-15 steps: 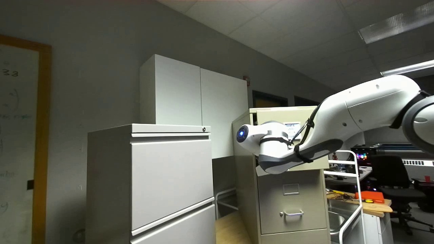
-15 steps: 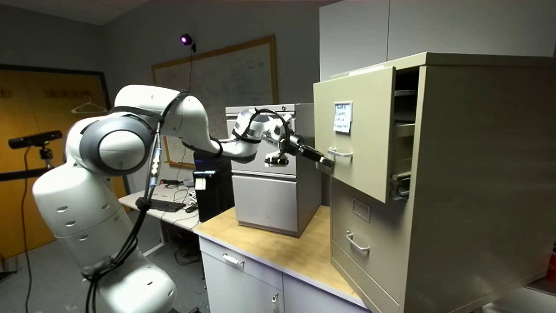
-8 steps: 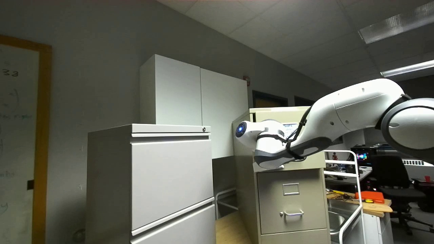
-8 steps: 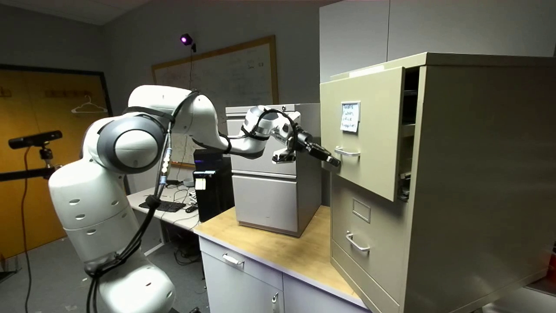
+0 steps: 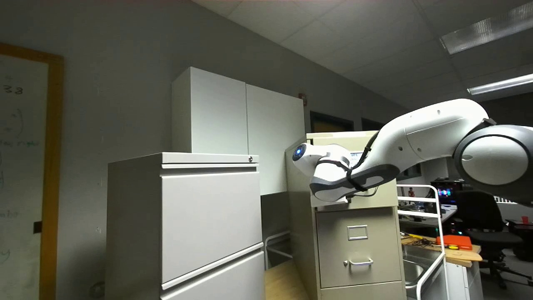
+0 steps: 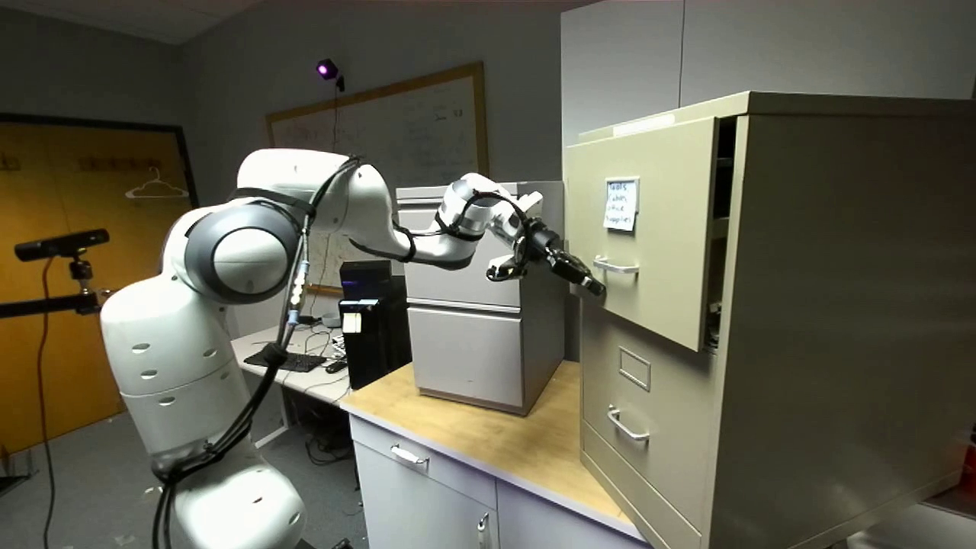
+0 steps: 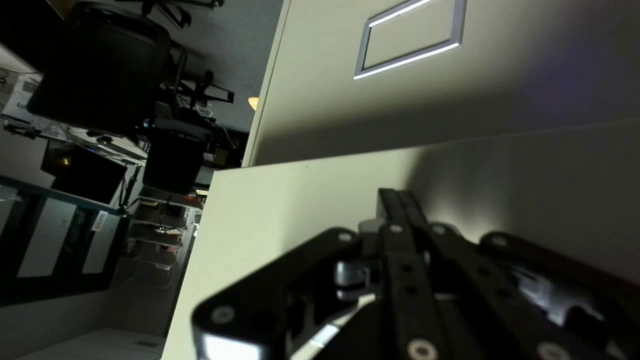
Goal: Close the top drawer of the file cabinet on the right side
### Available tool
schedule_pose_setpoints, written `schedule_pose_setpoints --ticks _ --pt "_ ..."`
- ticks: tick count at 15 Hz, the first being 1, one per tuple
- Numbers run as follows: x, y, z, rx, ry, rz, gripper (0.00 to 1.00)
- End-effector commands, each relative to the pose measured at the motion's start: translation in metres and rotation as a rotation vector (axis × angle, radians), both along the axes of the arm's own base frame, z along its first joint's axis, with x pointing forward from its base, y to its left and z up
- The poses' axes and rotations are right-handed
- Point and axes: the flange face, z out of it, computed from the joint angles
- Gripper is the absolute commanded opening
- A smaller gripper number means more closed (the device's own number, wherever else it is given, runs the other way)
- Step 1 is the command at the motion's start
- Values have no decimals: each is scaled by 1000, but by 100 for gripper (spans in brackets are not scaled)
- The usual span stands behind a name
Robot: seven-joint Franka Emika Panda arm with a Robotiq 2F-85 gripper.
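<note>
The beige file cabinet point(image 6: 839, 305) point(image 5: 300, 212) shows in both exterior views. Its top drawer point(image 6: 671, 206) point(image 5: 381, 196) stands partly out, with a dark gap between its front and the cabinet frame. The drawer front bears a paper label and a handle point(image 6: 616, 267). My gripper point(image 6: 595, 287) is at the drawer front, low and left of the handle, and appears to touch it. In the wrist view, the shut, empty fingertips point(image 7: 397, 195) are against the top drawer front point(image 7: 310, 200), with the lower drawer front point(image 7: 320, 100) beyond its edge. The arm hides the fingers in an exterior view.
A light-grey cabinet point(image 6: 465, 358) point(image 5: 208, 225) stands beside the file cabinet, close to the wrist, on a wooden countertop point(image 6: 503, 442). A white cupboard point(image 5: 216, 112) hangs on the wall. A white metal rail point(image 5: 435, 208) stands on the file cabinet's far side.
The top drawer has slid inward, and the gap beside its front has narrowed. My gripper has moved along with the drawer front, toward the cabinet, staying shut.
</note>
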Motion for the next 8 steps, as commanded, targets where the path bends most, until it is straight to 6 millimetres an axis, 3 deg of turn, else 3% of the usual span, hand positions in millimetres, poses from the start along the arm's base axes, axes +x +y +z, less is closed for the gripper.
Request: schedule_pose_setpoints --ticks 1,8 --pt "34 -57 -9 -1 -10 23 0" --pt "53 -74 -4 2 -48 19 0"
